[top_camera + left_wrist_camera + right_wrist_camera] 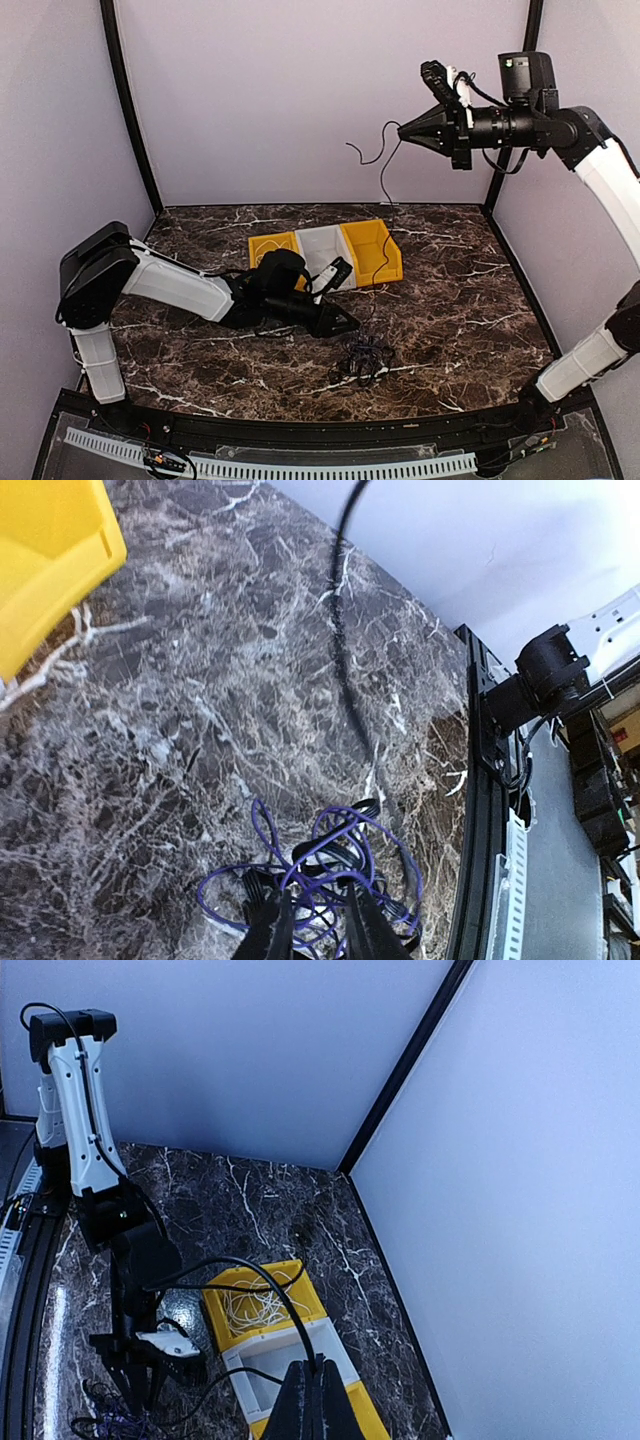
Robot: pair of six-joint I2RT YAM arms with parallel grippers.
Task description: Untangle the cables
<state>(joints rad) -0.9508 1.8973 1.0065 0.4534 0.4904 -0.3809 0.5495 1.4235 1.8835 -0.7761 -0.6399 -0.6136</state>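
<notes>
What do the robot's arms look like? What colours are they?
The left arm and right arm are white tubes with chunky black joints, and thin black wires run along them. The left gripper and right gripper are black and pointy, like beaks.

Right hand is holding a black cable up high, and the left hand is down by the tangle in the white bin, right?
No. The tangle lies on the marble table, not in the white bin; the top external view shows it. The right hand does hold the black cable high.
</notes>
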